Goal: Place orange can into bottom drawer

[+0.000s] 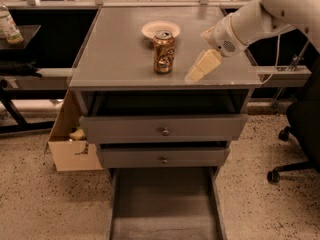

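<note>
The orange can [163, 52] stands upright on the grey cabinet top [115, 59], just in front of a cream bowl [160, 29]. My gripper [196, 72] hangs over the cabinet top to the right of the can, about a can's width away and not touching it. Its cream-coloured end points down and left toward the can. The white arm [255, 19] comes in from the upper right. The bottom drawer [162, 204] is pulled out at floor level below the cabinet, and its flat grey floor is bare.
Two upper drawers with round knobs [164, 131] are slightly pulled out. A cardboard box [70, 144] sits on the floor left of the cabinet. An office chair base [292, 154] stands at the right. A bottle [9, 26] rests on a dark shelf at the left.
</note>
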`<state>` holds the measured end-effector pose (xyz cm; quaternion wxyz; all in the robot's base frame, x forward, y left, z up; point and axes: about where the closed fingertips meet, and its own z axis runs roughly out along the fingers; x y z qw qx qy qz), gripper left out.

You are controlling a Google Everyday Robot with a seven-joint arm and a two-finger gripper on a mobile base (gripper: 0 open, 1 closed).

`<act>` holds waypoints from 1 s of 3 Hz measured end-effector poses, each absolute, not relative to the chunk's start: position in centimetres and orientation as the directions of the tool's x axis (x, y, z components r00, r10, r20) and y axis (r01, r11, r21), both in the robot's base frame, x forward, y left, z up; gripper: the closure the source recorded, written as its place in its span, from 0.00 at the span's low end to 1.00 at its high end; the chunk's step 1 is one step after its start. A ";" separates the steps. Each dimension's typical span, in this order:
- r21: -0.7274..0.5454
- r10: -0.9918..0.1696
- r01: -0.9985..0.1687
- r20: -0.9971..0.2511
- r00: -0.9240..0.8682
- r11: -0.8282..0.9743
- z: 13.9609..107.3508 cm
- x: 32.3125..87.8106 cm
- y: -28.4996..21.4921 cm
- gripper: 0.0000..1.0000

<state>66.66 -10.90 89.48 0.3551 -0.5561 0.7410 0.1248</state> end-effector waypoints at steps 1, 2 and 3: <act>-0.230 -0.711 -0.903 -0.694 -0.110 0.363 89.4 69.6 -8.3 0.00; -0.241 -0.695 -0.893 -0.711 -0.104 0.379 89.3 70.9 -6.9 0.00; -0.245 -0.674 -0.894 -0.734 -0.082 0.376 89.2 72.6 -5.1 0.00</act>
